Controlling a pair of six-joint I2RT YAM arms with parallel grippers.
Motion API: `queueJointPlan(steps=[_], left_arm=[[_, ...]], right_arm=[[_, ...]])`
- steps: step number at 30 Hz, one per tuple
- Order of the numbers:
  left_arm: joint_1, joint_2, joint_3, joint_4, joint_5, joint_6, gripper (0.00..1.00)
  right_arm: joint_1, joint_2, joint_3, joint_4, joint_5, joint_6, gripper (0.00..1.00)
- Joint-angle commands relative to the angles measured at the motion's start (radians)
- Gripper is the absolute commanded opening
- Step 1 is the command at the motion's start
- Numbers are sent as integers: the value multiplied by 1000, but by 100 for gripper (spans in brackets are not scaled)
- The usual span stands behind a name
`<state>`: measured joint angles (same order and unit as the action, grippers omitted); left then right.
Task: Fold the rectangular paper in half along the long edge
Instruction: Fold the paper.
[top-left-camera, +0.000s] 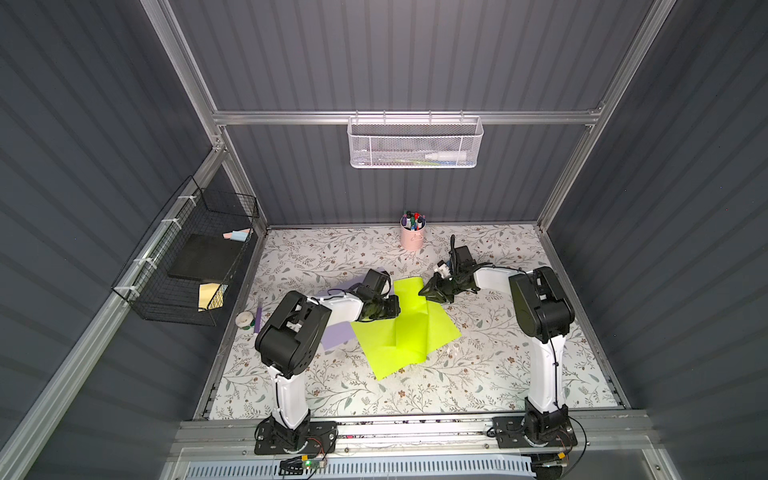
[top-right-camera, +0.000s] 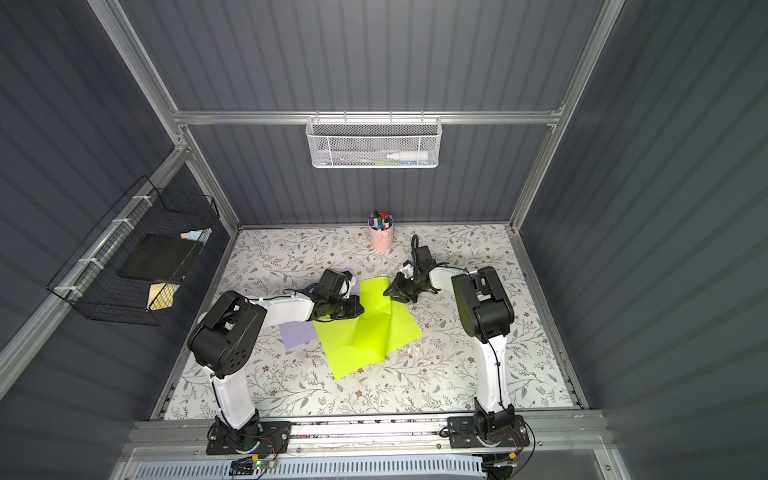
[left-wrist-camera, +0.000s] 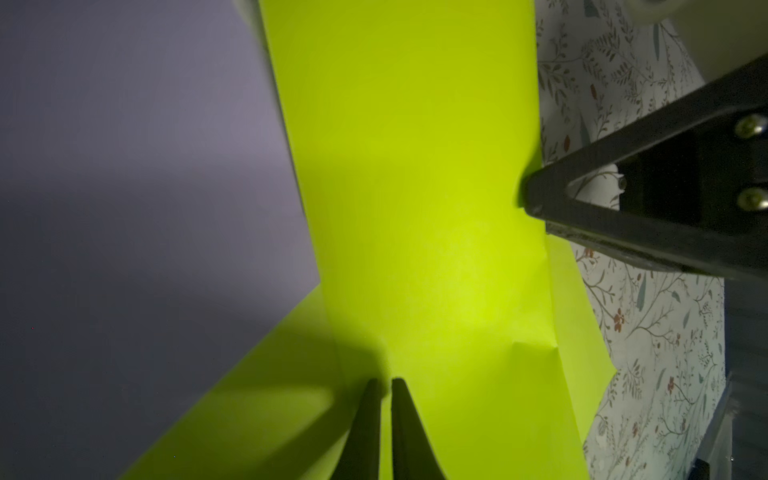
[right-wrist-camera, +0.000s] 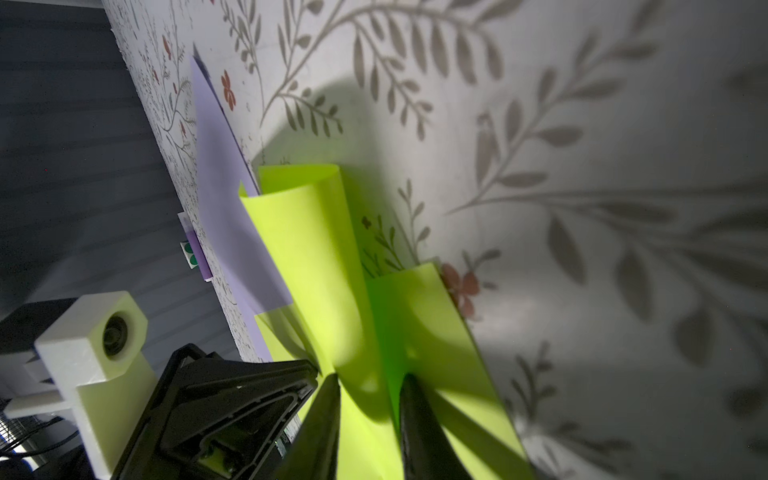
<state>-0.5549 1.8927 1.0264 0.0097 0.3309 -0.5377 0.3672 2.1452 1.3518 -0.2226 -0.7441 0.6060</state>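
Floral-print tabletop (top-left-camera: 498, 374) underneath, and all the action sits at the far end of the lime-green paper (top-left-camera: 409, 328). The right gripper (right-wrist-camera: 370, 384) has its jaws parted, straddling a raised edge of the sheet without looking clamped on it. The left gripper (left-wrist-camera: 384, 380) is pinched almost together, tips down at the opposite side of the same flap; whether a layer is caught between them cannot be told. Out from those jaws, the turned-over strip runs lengthwise toward the robot's base, skewed across the flat part, edges unmatched. A lavender sheet (top-left-camera: 334, 336) peeks out on the left. The likely next call is squaring that flap, with the right arm nearest its free edge.
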Motion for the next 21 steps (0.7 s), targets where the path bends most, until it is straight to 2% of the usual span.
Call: queueJointPlan(steps=[1, 4, 6, 9, 12, 17, 21], left_arm=[[-6, 48, -33, -100, -27, 22, 12], [-7, 48, -31, -100, -26, 22, 12], [-7, 49, -32, -101, -25, 23, 12], [-7, 46, -33, -102, -27, 24, 12], [-7, 45, -35, -103, -28, 24, 12], [-7, 44, -35, -103, -30, 25, 12], [-7, 45, -35, -105, -26, 27, 12]], right_arm=[[6, 29, 35, -42, -10, -25, 31], [6, 38, 54, -50, -12, -34, 31], [6, 52, 76, -57, -13, -36, 26], [6, 73, 113, -74, -18, -43, 16], [6, 82, 133, -88, -13, -48, 0], [4, 79, 147, -82, -10, -38, 1], [4, 92, 179, -93, -11, -29, 29]])
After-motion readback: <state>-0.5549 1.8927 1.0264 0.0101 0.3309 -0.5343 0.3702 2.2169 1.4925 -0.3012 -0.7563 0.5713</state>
